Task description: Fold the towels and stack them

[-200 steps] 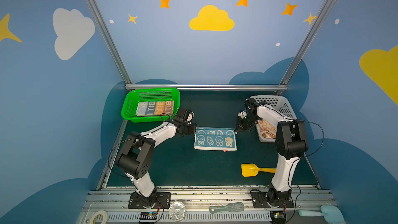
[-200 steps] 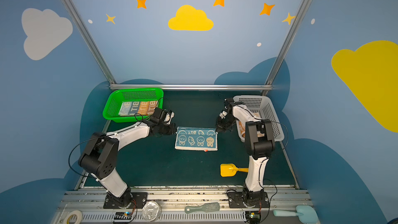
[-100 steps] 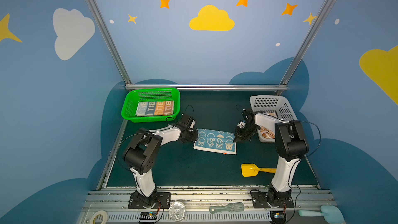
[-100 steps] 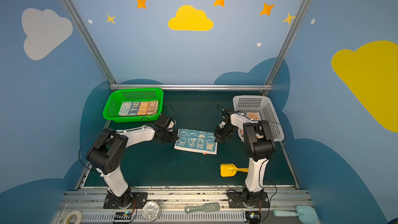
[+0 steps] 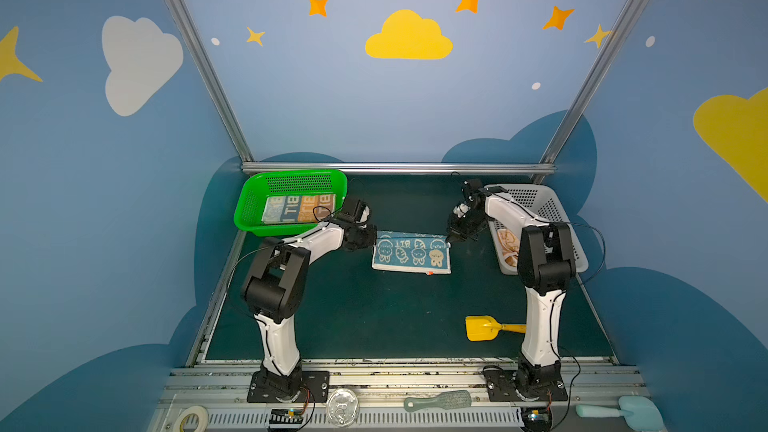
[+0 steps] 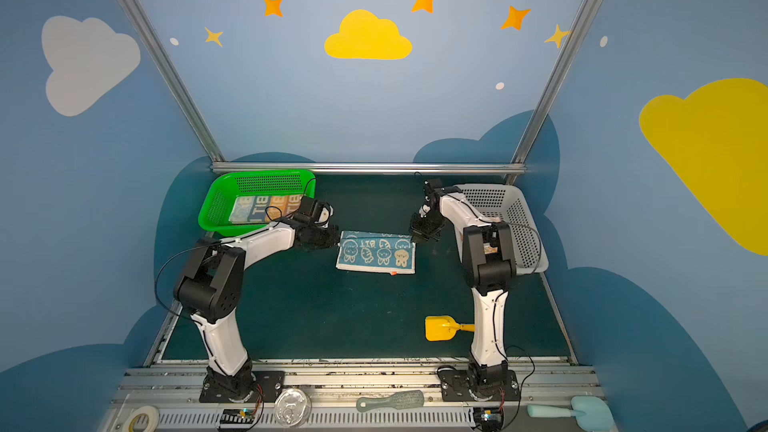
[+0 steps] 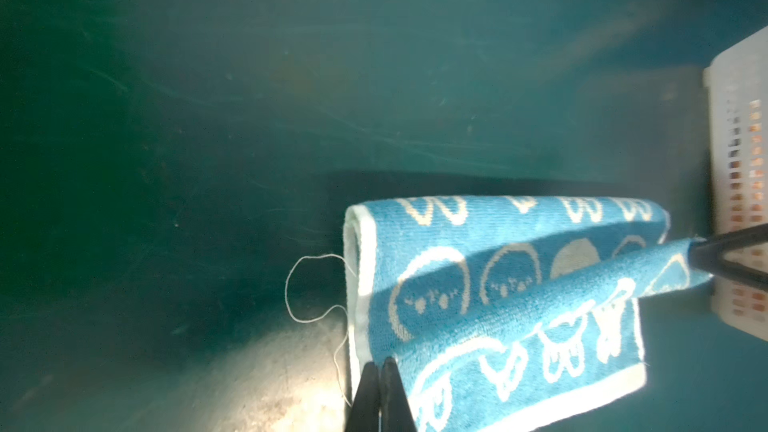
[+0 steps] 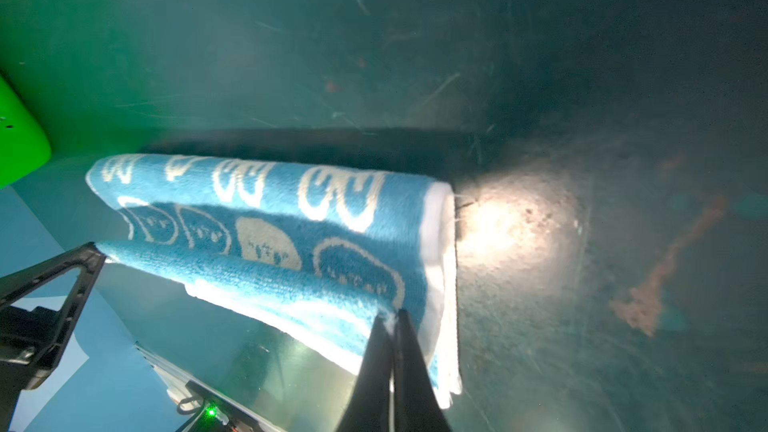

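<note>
Currently, folded towels lie in the green basket and a cream towel waits in the white basket, so the task appears partly done. The blue towel lies on the table between the baskets, doubled over, rabbit print up, a loose thread at its hem. The left fingers and right fingers are each closed on a corner of its raised upper layer; this fold appears unfinished.

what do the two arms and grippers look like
The left arm and right arm match: white shells, chunky black joint housings, black base plates, thin black cables looping alongside. The left gripper and right gripper have slim, tapering black fingers. No markings readable.
</note>
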Available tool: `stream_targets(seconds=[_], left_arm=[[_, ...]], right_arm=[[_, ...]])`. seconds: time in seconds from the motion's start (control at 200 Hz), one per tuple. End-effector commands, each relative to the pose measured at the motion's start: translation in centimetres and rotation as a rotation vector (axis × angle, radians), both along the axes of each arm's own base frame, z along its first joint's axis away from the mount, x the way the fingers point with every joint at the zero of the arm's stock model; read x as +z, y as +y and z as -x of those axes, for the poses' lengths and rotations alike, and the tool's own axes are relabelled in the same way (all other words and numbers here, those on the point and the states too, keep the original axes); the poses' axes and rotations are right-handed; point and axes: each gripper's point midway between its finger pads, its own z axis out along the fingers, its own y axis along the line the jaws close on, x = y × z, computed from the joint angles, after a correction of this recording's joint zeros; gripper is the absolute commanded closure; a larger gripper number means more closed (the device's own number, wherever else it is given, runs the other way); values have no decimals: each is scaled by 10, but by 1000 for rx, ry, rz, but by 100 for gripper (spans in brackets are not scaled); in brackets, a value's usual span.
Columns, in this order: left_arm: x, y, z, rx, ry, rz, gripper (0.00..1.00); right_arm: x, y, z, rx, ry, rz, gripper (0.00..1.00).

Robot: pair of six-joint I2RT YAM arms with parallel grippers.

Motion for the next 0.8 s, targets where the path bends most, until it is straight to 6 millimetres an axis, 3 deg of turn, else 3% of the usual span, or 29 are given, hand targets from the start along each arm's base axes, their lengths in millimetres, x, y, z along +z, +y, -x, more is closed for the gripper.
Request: stream_targets(seconds=[0.0, 0.27, 0.586, 0.796], left_arm=[[16, 3, 6, -18, -14, -6, 97], [16, 8, 17, -7, -14, 1, 97], [1, 9, 28, -3, 19, 6, 97], [-10, 6, 36, -6, 38, 12, 97]], right_arm=[[20, -11, 12, 11, -5, 43, 100], [17, -13, 31, 21, 2, 51, 100], [-12, -14, 61, 24, 52, 63, 100], [-24, -16, 65, 26, 72, 74, 100]])
